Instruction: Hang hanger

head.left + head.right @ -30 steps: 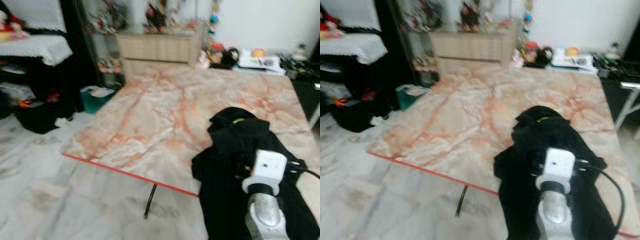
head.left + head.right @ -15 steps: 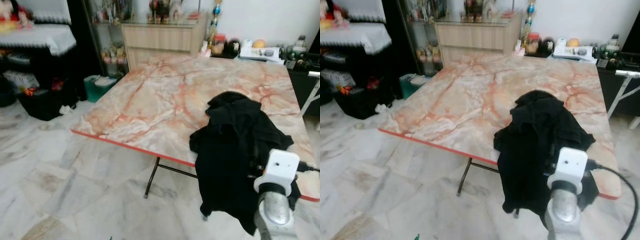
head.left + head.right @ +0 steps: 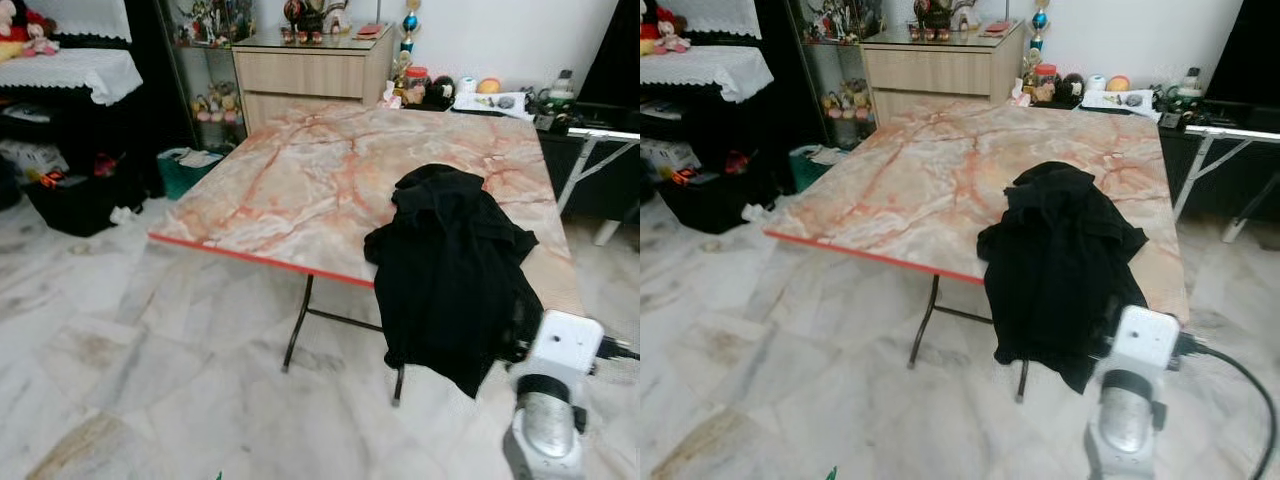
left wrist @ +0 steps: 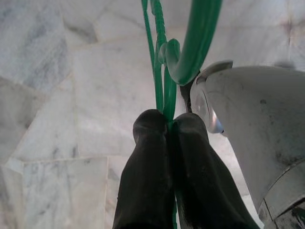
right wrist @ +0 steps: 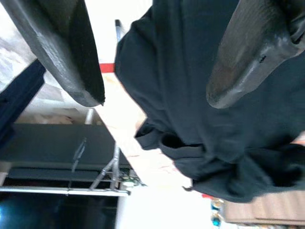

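Note:
My left gripper (image 4: pixel 167 125) is shut on a green hanger (image 4: pixel 193 45), whose thin wires and thicker curved hook run out past the fingertips over the pale floor. A black garment (image 3: pixel 452 262) lies heaped on the marble table (image 3: pixel 310 185) near its right front corner and hangs over the front edge. My right arm (image 3: pixel 548 400) is raised just in front of the garment's hanging hem. In the right wrist view the right gripper (image 5: pixel 157 93) is open, its fingers (image 5: pixel 62 47) spread wide with the black garment (image 5: pixel 200 95) beyond them, not touching.
A wooden cabinet (image 3: pixel 305 72) stands behind the table, with clutter along the back wall. A dark shelf with a white lace cloth (image 3: pixel 60 70) and a teal bin (image 3: pixel 188 170) stand at the left. A white folding table (image 3: pixel 600 160) is at the right. Marble floor (image 3: pixel 150 380) spreads in front.
The camera has pulled back from the table, so more floor and the table legs show. The garment still hangs over the front edge. My right arm sits lower in view.

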You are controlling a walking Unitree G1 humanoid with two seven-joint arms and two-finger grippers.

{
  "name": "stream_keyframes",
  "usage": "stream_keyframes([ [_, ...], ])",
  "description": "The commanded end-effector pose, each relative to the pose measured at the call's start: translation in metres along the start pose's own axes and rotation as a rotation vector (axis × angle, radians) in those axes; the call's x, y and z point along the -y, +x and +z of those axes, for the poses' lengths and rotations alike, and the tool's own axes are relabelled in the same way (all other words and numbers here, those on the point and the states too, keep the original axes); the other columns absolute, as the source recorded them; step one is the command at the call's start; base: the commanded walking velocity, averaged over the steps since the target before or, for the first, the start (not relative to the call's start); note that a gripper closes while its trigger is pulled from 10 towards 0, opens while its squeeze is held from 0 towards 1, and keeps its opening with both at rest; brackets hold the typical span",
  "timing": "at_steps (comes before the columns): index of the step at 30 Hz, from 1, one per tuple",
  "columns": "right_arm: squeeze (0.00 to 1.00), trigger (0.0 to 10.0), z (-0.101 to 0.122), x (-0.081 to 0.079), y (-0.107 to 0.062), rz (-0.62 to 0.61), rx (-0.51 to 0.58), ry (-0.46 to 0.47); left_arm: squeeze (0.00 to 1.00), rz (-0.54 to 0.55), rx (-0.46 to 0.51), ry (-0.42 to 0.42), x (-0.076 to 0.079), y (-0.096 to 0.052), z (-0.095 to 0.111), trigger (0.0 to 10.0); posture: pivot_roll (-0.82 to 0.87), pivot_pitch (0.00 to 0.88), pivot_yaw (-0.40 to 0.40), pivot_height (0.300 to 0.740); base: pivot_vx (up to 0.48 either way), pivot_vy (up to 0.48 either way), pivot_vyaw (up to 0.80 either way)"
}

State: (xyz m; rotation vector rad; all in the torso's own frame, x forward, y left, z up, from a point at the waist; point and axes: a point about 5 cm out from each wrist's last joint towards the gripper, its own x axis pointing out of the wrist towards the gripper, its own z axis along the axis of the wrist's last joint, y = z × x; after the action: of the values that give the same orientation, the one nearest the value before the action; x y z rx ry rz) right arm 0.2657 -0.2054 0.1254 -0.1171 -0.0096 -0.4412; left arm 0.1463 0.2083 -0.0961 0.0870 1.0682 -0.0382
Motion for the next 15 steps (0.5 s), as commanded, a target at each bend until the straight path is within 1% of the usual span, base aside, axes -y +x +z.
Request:
stream_keyframes([
  [1,0.00,10.0,-0.003,0.002,-0.001,-0.009,-0.006,-0.008,0.00,-0.016,-0.034,-0.001,0.005,-0.001,-0.009,10.0,0.08,0.060,0.047,0.740,0.000,0.000,0.00],
  [2,0.00,10.0,-0.005,0.002,-0.001,-0.003,-0.012,-0.008,0.00,-0.016,-0.035,0.000,0.005,-0.001,-0.009,10.0,0.08,0.060,0.047,0.740,0.000,0.000,0.00],
  [3,0.00,10.0,-0.011,-0.001,-0.003,0.018,-0.038,-0.003,0.00,-0.017,-0.036,0.000,0.005,-0.001,-0.009,10.0,0.07,0.060,0.046,0.740,0.000,0.000,0.00],
  [4,0.00,10.0,-0.018,-0.004,-0.005,0.041,-0.076,0.032,0.00,-0.018,-0.035,-0.001,0.006,-0.001,-0.009,10.0,0.07,0.059,0.046,0.740,0.000,0.000,0.00],
  [5,0.00,10.0,-0.018,-0.004,-0.005,0.041,-0.076,0.032,0.00,-0.018,-0.035,-0.001,0.006,-0.001,-0.009,10.0,0.07,0.059,0.046,0.740,0.000,0.000,0.00],
  [6,0.00,10.0,-0.029,-0.008,-0.006,0.063,-0.139,0.091,0.00,-0.020,-0.034,-0.004,0.006,-0.001,-0.009,10.0,0.07,0.058,0.045,0.740,0.000,0.000,0.00],
  [7,0.00,10.0,-0.032,-0.009,-0.007,0.069,-0.157,0.106,0.00,-0.021,-0.033,-0.006,0.006,0.000,-0.009,10.0,0.07,0.057,0.044,0.740,0.000,0.000,0.00],
  [9,0.00,10.0,-0.051,-0.013,-0.010,0.102,-0.243,0.133,0.00,-0.021,-0.032,-0.010,0.007,0.000,-0.009,10.0,0.07,0.055,0.042,0.740,0.000,0.000,0.00],
  [10,0.00,10.0,-0.063,-0.013,-0.013,0.112,-0.283,0.128,0.00,-0.021,-0.031,-0.010,0.007,0.000,-0.009,10.0,0.07,0.055,0.042,0.740,0.000,0.000,0.00],
  [11,0.00,10.0,-0.063,-0.013,-0.013,0.112,-0.283,0.128,0.00,-0.021,-0.031,-0.010,0.007,0.000,-0.009,10.0,0.07,0.055,0.042,0.740,0.000,0.000,0.00],
  [12,0.00,10.0,-0.075,-0.014,-0.016,0.126,-0.320,0.115,0.00,-0.020,-0.030,-0.012,0.007,0.000,-0.009,10.0,0.07,0.052,0.039,0.740,0.000,0.000,0.00],
  [15,0.00,10.0,-0.092,-0.015,-0.020,0.148,-0.370,0.095,0.00,-0.020,-0.029,-0.013,0.007,0.000,-0.009,10.0,0.07,0.048,0.039,0.740,0.000,0.000,0.00],
])
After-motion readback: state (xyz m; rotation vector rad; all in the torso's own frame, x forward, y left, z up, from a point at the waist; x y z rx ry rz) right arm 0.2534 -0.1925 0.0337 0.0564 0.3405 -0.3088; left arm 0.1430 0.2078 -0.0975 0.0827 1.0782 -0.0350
